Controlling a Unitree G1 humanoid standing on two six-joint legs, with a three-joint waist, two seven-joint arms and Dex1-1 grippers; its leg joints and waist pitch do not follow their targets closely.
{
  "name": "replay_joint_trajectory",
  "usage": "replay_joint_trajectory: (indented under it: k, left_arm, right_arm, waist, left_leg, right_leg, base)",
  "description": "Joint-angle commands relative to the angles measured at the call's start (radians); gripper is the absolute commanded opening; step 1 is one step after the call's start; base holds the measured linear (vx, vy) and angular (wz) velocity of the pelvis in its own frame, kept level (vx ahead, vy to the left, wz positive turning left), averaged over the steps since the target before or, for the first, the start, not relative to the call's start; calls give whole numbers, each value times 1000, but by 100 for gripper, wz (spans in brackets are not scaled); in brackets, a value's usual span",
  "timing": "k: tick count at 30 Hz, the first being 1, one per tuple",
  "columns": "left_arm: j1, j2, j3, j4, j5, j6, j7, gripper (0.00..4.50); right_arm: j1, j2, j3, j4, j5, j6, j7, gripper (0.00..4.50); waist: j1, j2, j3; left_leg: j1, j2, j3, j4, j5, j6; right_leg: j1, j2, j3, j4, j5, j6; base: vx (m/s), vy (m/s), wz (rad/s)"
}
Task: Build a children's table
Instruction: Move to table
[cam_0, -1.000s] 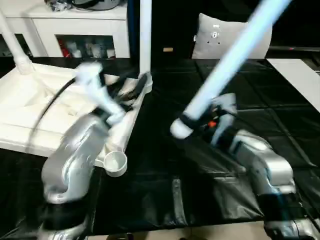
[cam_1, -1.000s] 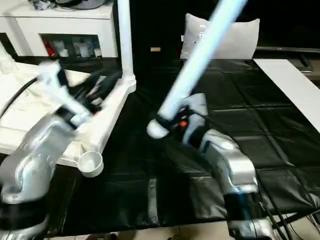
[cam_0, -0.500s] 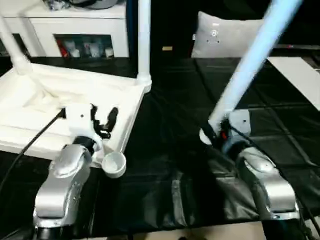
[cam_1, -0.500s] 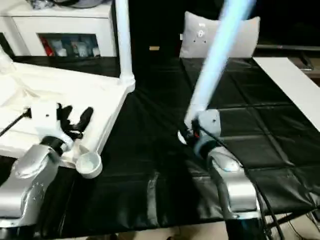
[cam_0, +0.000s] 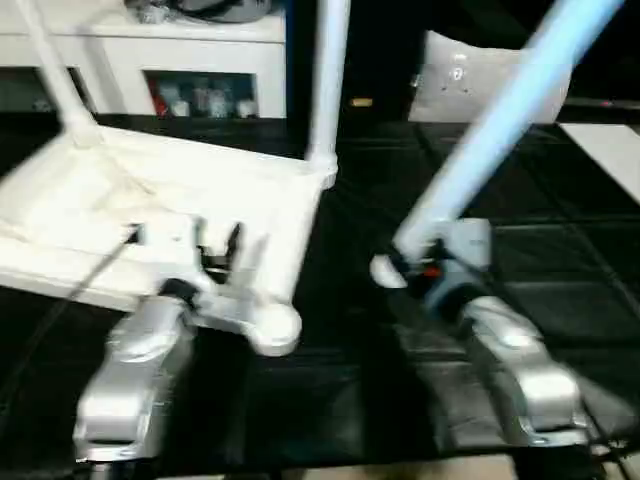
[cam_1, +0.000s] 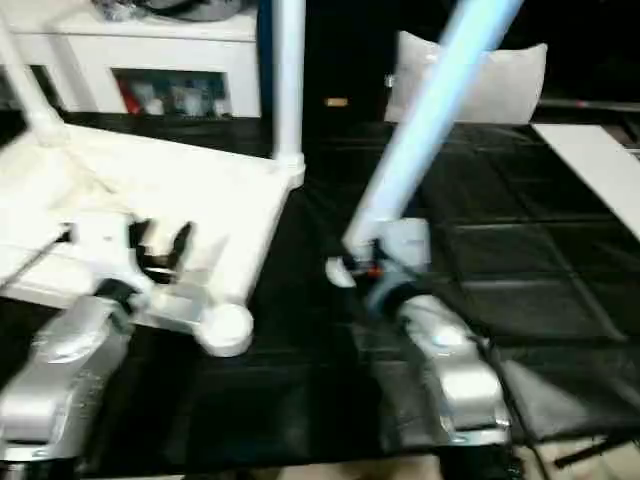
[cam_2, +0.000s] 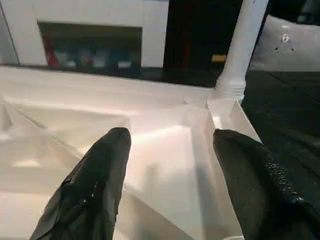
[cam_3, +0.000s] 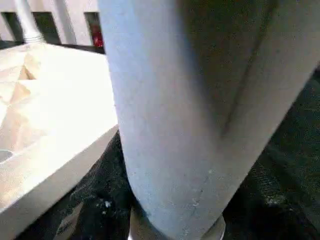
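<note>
Black quilted matting (cam_0: 560, 300) covers the work surface in the head views, where the upside-down white plastic tabletop (cam_0: 90, 215) lies at left with two round white legs (cam_0: 327, 80) standing in its far corner sockets. Left wrist view: the left gripper (cam_2: 167, 165) hovers spread above the ribbed underside. Right wrist view: the right gripper (cam_0: 405, 270) pinches a loose tapered white leg (cam_3: 200, 100) near its thick end.
</note>
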Motion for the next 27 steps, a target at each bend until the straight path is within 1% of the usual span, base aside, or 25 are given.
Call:
replay_joint_trajectory:
  k: [1, 2, 3, 4, 5, 6, 7, 8, 9, 11, 12, 13, 14, 15, 16, 18, 19, 20, 21, 22, 23, 24, 25, 26, 27]
  left_arm:
    - [-3, -10, -20, -1, 9, 3, 3, 301]
    - [-5, -11, -20, 1, 11, 2, 3, 301]
    - [-5, -11, -20, 2, 12, 2, 3, 301]
    - [-5, -13, -19, 2, 14, 1, 3, 301]
    - [-4, -13, -19, 3, 15, 0, 3, 301]
    - [-5, -14, -19, 2, 18, 6, 5, 301]
    - [-6, -13, -19, 1, 20, 9, 7, 301]
    - [-7, -6, -26, -4, 36, 14, 14, 301]
    - [-7, -4, -29, -5, 41, 13, 16, 301]
    - [-7, -4, -38, -5, 53, 8, 20, 301]
    - [-6, -10, -41, -6, 54, 6, 21, 301]
    - [-6, -16, -45, -7, 54, 6, 23, 301]
    - [-5, -21, -50, -8, 55, 6, 25, 301]
    - [-5, -22, -51, -8, 56, 6, 25, 301]
    - [-4, -26, -56, -8, 58, 5, 27, 301]
    - [-3, -31, -64, -8, 60, 4, 29, 301]
    - [-2, -33, -67, -8, 62, 4, 30, 301]
    - [-3, -34, -68, -8, 62, 5, 30, 301]
    - [-3, -35, -71, -8, 64, 6, 29, 301]
    - [-2, -34, -78, -6, 73, 6, 25, 301]
    - [-1, -36, -80, -5, 76, 6, 22, 301]
    - [2, -38, -79, -4, 77, 7, 21, 301]
    - [2, -39, -78, -4, 77, 8, 21, 301]
    - [3, -36, -79, -3, 79, 12, 19, 301]
    - [4, -34, -80, -2, 80, 14, 18, 301]
  right_arm:
    - [1, -8, -29, 2, 0, -2, -6, 191]
    - [-2, -7, -33, 4, 4, 0, -7, 191]
    - [-4, -7, -34, 7, 6, 2, -6, 191]
    - [-6, -7, -35, 9, 7, 2, -5, 191]
    - [-7, -6, -35, 10, 7, 3, -4, 191]
    - [-10, -7, -34, 14, 5, 1, -3, 191]
    - [-11, -7, -34, 15, 5, 1, -2, 191]
    - [-15, -10, -30, 17, 7, 8, 2, 191]
    - [-16, -13, -26, 16, 6, 11, 4, 191]
    - [-21, -30, -7, 12, -1, 22, 18, 191]
    - [-24, -37, -3, 16, -17, 13, 12, 191]
    - [-28, -41, -3, 21, -29, 5, 7, 191]
    - [-29, -42, -5, 26, -31, 4, 7, 191]
    - [-29, -43, -6, 27, -31, 3, 8, 191]
    - [-28, -44, -9, 28, -31, 2, 12, 191]
    - [-26, -45, -17, 29, -27, -3, 16, 191]
    - [-25, -45, -20, 29, -26, -5, 16, 191]
    - [-25, -47, -20, 30, -26, -6, 16, 191]
    - [-25, -47, -25, 34, -19, -7, 10, 191]
    - [-24, -46, -31, 37, -13, -7, 3, 191]
    - [-23, -45, -34, 39, -13, -8, -2, 191]
    - [-21, -44, -33, 39, -14, -8, -5, 191]
    - [-20, -43, -33, 38, -15, -8, -5, 191]
    - [-18, -41, -31, 37, -17, -8, -6, 191]
    - [-17, -39, -29, 35, -18, -8, -7, 191]
  waist:
    - [40, -39, -51]
    - [33, -32, -72]
    - [8, -28, -44]
    - [18, -18, -30]
    - [9, -29, -35]
    - [5, -9, -29]
    - [-21, 24, -35]
    - [-51, 51, -27]
    - [-69, 78, -43]
    - [-59, 85, -41]
    - [-52, 85, -31]
    - [-69, 83, -45]
    - [-73, 80, -45]
    - [-77, 74, -58]
    - [-69, 73, -60]
    - [-64, 62, -62]
    - [-59, 49, -63]
    - [-59, 38, -64]
    - [-53, 11, -64]
    - [-27, -15, -49]
    - [-11, -30, -41]
    - [4, -27, -22]
    - [22, -36, -5]
    - [32, -43, -23]
    - [39, -47, -39]
  left_leg:
    - [-8, 96, -97, 106, -290, 6]
    - [-57, 61, -162, 192, -228, -62]
    - [-103, 42, -202, 227, -165, -174]
    - [-79, 44, -203, 220, -171, -209]
    - [-42, 55, -193, 180, -200, -202]
    - [11, 79, -178, 91, -147, -154]
    - [45, 96, -171, -23, -183, -79]
    - [69, 117, -186, -87, -321, -56]
    - [70, 149, -225, -132, -420, -85]
    - [69, 181, -247, -126, -444, -273]
    - [51, 162, -337, -174, -502, -360]
    - [108, 181, -410, -161, -479, -295]
    - [115, 189, -440, -163, -431, -248]
    - [115, 167, -484, -170, -334, -187]
    - [108, 122, -497, -180, -302, -194]
    - [93, 52, -518, -219, -367, -279]
    - [77, 13, -519, -233, -447, -305]
    - [87, 30, -498, -227, -480, -295]
    - [86, 43, -455, -218, -493, -227]
    - [25, -14, -352, -96, -446, -150]
    - [13, -47, -246, 70, -340, -109]
    - [-42, -4, -162, 146, -207, -69]
    - [-35, 5, -142, 124, -133, -91]
    - [-26, 7, -134, 101, -135, -84]
    - [-23, 19, -131, 38, -90, -49]
  right_leg:
    - [34, -336, 226, -238, -334, 65]
    - [59, -341, 266, -230, -351, 60]
    - [84, -298, 183, -229, -454, 70]
    - [65, -278, 173, -239, -511, 22]
    - [86, -240, 156, -238, -523, -110]
    - [74, -204, 105, -253, -544, -187]
    - [69, -101, 57, -213, -469, -213]
    - [25, 2, 18, -137, -360, -174]
    - [28, 19, 12, -33, -91, -139]
    - [34, 5, 25, -73, 111, -106]
    - [70, 15, 13, -51, 78, -76]
    - [32, 21, 29, -39, -71, -56]
    - [32, 23, 38, -26, -132, -62]
    - [38, 32, 55, -7, -192, -83]
    - [41, 46, 68, 0, -181, -104]
    - [64, 61, 82, -16, -166, -141]
    - [79, 54, 99, -41, -169, -179]
    - [78, 44, 112, -55, -154, -192]
    - [89, 18, 141, -100, -160, -246]
    - [104, -62, 188, -245, -251, -406]
    - [104, -113, 192, -302, -327, -486]
    - [132, -122, 212, -263, -321, -420]
    - [119, -108, 209, -258, -319, -240]
    - [137, -98, 223, -244, -276, -171]
    - [173, -72, 219, -219, -105, -51]
  base:
    - [-95, 149, -15]
    - [-95, 149, -15]
    - [-94, 186, -26]
    - [-104, 235, -29]
    - [-104, 235, -29]
    - [-109, 316, -8]
    - [-108, 325, 10]
    - [-108, 325, 10]
    - [-108, 306, 9]
    - [-101, 280, 2]
    - [-89, 200, 16]
    - [-66, 132, 36]
    - [-66, 132, 36]
    - [-65, 79, 46]
    - [-91, 20, 48]
    - [-91, -14, 50]
    - [-89, -131, 56]
    - [-89, -131, 56]
    - [-91, -244, 43]
    - [-109, -287, 20]
    - [-109, -287, 20]
    - [-49, -246, -7]
    - [3, -222, -6]
    - [3, -222, -6]
    - [-20, -181, 5]
